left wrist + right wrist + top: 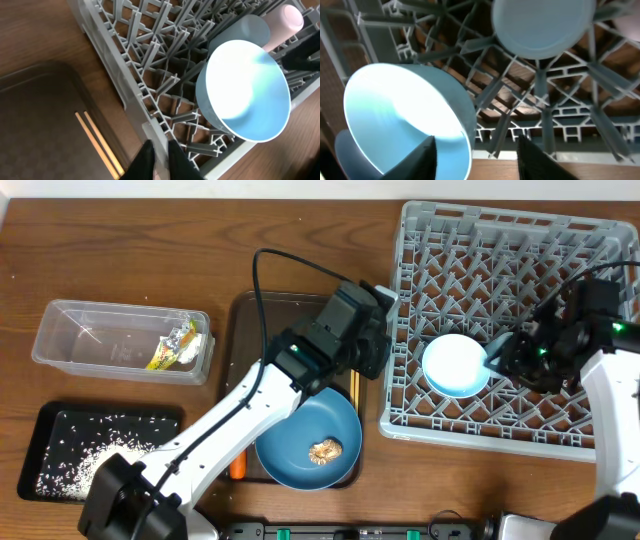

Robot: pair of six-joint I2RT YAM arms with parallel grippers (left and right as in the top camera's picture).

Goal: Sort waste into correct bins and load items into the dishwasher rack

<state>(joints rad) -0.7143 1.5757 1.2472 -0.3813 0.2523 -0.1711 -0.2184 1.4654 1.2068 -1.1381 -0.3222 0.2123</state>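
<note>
The grey dishwasher rack (pixel 500 240) fills the right of the table. My left gripper (pixel 378 350) is at the rack's left edge, and in the left wrist view the left gripper (pixel 157 145) is shut on the rack's rim (pixel 115 75). A light blue bowl (pixel 456 364) lies tilted on the pegs. My right gripper (pixel 475 140) is open and straddles the bowl's (pixel 405 110) wall, one finger inside and the other well clear outside. A blue cup (pixel 250 27) and a pink cup (pixel 285 20) stand behind the bowl. The blue plate (pixel 310 440) carries a brown food lump (pixel 325 449).
Wooden chopsticks (pixel 353 385) lie on the dark brown serving tray (pixel 245 320) beside the plate. An orange carrot (pixel 237 468) peeks out under the left arm. The clear tub (pixel 120 340) holds a yellow-green wrapper (pixel 172 345). Rice (pixel 90 465) lies in the black tray (pixel 50 420).
</note>
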